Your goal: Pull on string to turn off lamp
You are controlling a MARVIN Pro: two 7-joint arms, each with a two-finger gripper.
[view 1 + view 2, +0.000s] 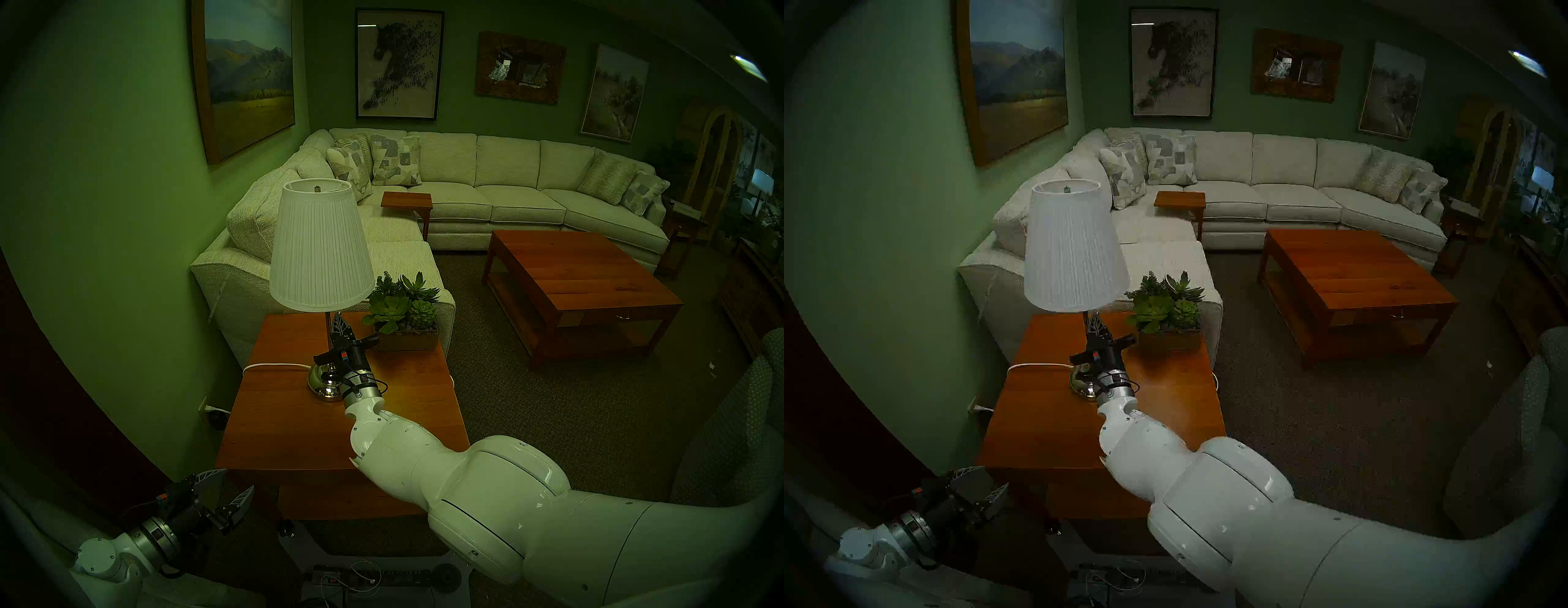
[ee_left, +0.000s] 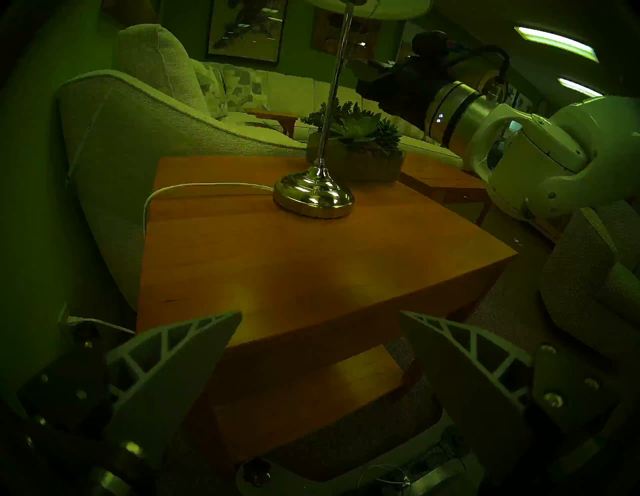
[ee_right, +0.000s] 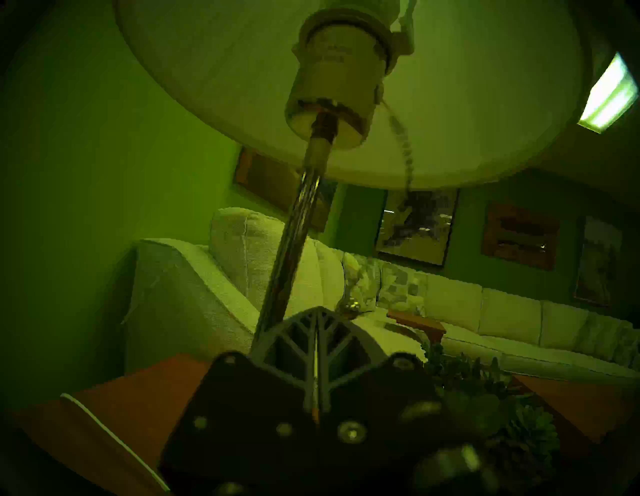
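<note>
The lamp (image 1: 320, 250) stands unlit on a wooden side table (image 1: 297, 433), with a white pleated shade, thin chrome stem and domed chrome base (image 2: 313, 194). My right gripper (image 1: 338, 319) points up just under the shade beside the stem, its fingers pressed together. In the right wrist view the pull chain (image 3: 398, 138) hangs from the socket to the right of my shut right gripper (image 3: 317, 310). The chain is blurred and slack, and nothing shows between the fingers. My left gripper (image 1: 225, 494) is open and empty, low beside the table's front left corner.
A potted succulent box (image 1: 403, 314) sits on the table right of the lamp. The white power cord (image 1: 271, 366) runs left off the table to a wall socket. A cream sectional sofa (image 1: 488, 178) lies behind, and a wooden coffee table (image 1: 572, 280) to the right.
</note>
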